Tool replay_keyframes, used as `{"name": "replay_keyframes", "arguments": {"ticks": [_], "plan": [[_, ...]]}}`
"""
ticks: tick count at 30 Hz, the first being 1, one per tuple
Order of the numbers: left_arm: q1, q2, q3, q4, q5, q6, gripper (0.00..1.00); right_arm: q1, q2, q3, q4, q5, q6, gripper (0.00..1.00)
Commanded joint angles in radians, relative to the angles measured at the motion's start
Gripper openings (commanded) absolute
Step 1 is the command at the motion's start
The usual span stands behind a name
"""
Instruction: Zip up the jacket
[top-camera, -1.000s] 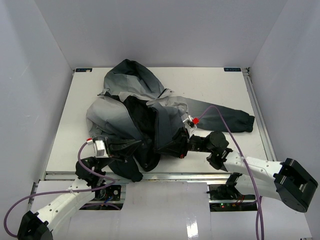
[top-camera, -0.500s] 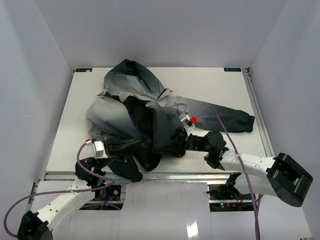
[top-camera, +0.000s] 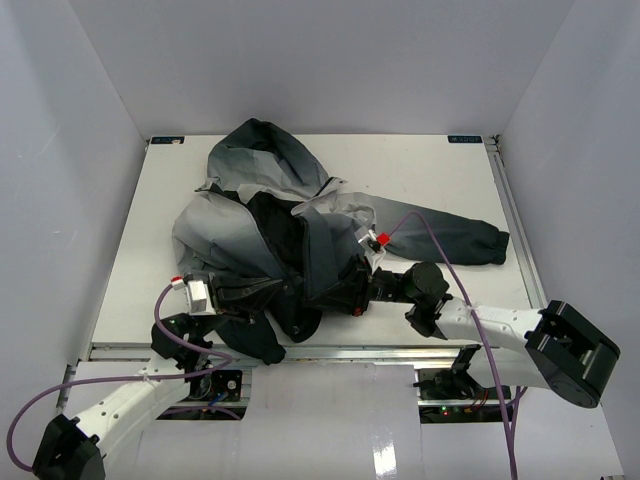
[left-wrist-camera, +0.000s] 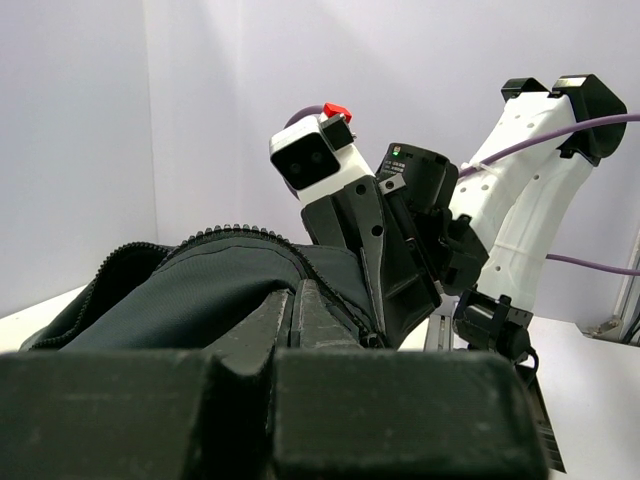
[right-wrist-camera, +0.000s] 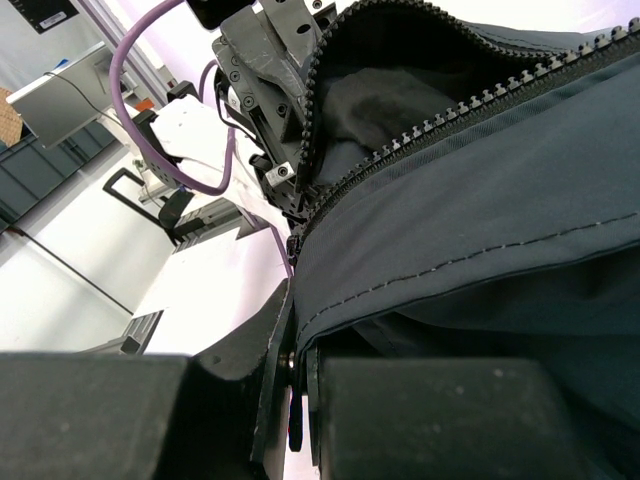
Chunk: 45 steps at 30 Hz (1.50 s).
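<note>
white tabletop (top-camera: 430, 180), pale walls. jacket (top-camera: 250, 230) lies crumpled left of centre, hood toward 12 o'clock, one sleeve trailing to 3. left gripper (top-camera: 250, 291) and right gripper (top-camera: 352, 296) each pinch its near hem at 6, jaws pressed onto fabric. zipper teeth (right-wrist-camera: 420, 128) gape apart; zipping looks unstarted, whole front left to close.

- Setting: a robotics laboratory test cell.
- A white tabletop (top-camera: 440, 170) is boxed in by plain pale wall panels (top-camera: 320, 60) at the back and on both sides.
- An aluminium rail (top-camera: 330, 351) runs along the tabletop's near edge.
- Two white-and-black robot arms, the left arm (top-camera: 120, 408) and the right arm (top-camera: 500, 325), are mounted at that edge.
- A purple cable (top-camera: 445, 245) trails from each arm.
- Small blue markers (top-camera: 166, 141) sit at the far corners of the tabletop.
</note>
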Motion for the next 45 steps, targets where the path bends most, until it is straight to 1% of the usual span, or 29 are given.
{"name": "replay_keyframes", "arguments": {"ticks": [1, 5, 16, 20, 26, 38, 45], "plan": [[-0.008, 0.009, -0.115, 0.063, 0.02, -0.009, 0.0, 0.006, 0.005, 0.041, 0.093, 0.007, 0.008, 0.08], [-0.008, 0.012, -0.12, 0.072, 0.019, -0.009, 0.0, 0.005, 0.002, 0.034, 0.117, 0.013, 0.011, 0.08], [-0.01, 0.03, -0.139, 0.08, 0.025, -0.011, 0.0, 0.005, 0.011, 0.047, 0.117, 0.029, 0.008, 0.08], [-0.011, 0.067, -0.165, 0.153, 0.033, -0.031, 0.0, 0.006, 0.031, 0.058, 0.125, 0.03, 0.014, 0.08], [-0.013, 0.097, -0.174, 0.188, 0.045, -0.039, 0.0, 0.005, 0.057, 0.065, 0.145, 0.029, 0.029, 0.08], [-0.013, 0.037, -0.182, 0.128, 0.027, -0.016, 0.0, 0.005, 0.013, 0.052, 0.106, 0.043, 0.002, 0.08], [-0.013, 0.068, -0.186, 0.151, 0.031, -0.022, 0.0, 0.006, -0.003, 0.044, 0.101, 0.044, 0.002, 0.08]]}}
